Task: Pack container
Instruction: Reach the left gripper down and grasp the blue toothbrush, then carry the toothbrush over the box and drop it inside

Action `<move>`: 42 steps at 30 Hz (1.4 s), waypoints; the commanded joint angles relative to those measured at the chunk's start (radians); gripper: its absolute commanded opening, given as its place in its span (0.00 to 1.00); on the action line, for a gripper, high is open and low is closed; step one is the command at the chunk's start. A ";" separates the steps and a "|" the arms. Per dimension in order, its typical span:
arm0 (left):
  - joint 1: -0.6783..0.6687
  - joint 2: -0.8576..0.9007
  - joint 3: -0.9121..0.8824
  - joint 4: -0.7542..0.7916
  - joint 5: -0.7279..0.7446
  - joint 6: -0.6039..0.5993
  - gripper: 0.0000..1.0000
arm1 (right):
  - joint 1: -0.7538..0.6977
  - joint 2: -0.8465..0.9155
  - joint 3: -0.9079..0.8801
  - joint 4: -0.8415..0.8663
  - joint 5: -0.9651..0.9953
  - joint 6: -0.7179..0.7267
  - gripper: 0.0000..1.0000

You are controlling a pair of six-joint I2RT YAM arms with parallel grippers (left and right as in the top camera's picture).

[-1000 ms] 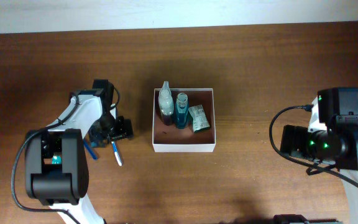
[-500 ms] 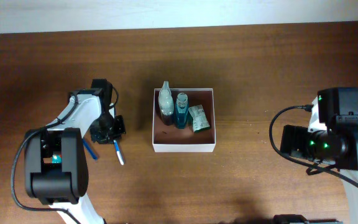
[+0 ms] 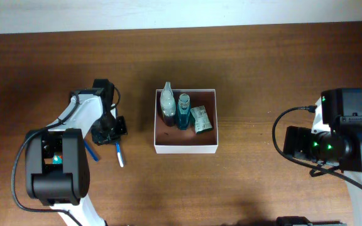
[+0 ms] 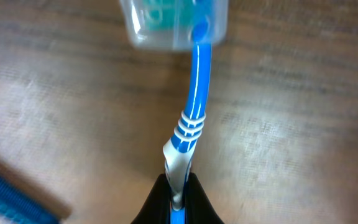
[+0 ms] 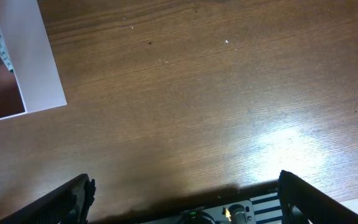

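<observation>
A blue and white toothbrush (image 4: pixel 194 106) lies on the wooden table with a clear cap (image 4: pixel 173 22) over its head. My left gripper (image 4: pixel 178 199) is shut on the middle of its handle. Seen from overhead, the toothbrush (image 3: pixel 119 155) reaches toward the front from the left gripper (image 3: pixel 110 130), left of the container (image 3: pixel 186 149). That container is a white-walled square box holding a clear spray bottle (image 3: pixel 167 102), a teal bottle (image 3: pixel 183 112) and a green sachet (image 3: pixel 200 119). My right gripper (image 5: pixel 185 193) stands open over bare table, with the container's wall (image 5: pixel 36 62) off to its left.
A second blue item (image 3: pixel 91 150) lies on the table just left of the toothbrush; its ridged blue edge (image 4: pixel 5 196) shows at the lower left of the left wrist view. The right arm (image 3: pixel 338 144) sits at the table's right side.
The left gripper's jaws have closed from wide open onto the toothbrush handle. The toothbrush, the container and the right arm have not moved.
</observation>
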 commanded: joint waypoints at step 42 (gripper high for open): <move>-0.626 -0.129 0.227 -0.007 -0.052 0.890 0.45 | -0.008 0.009 -0.007 0.015 0.009 0.000 0.90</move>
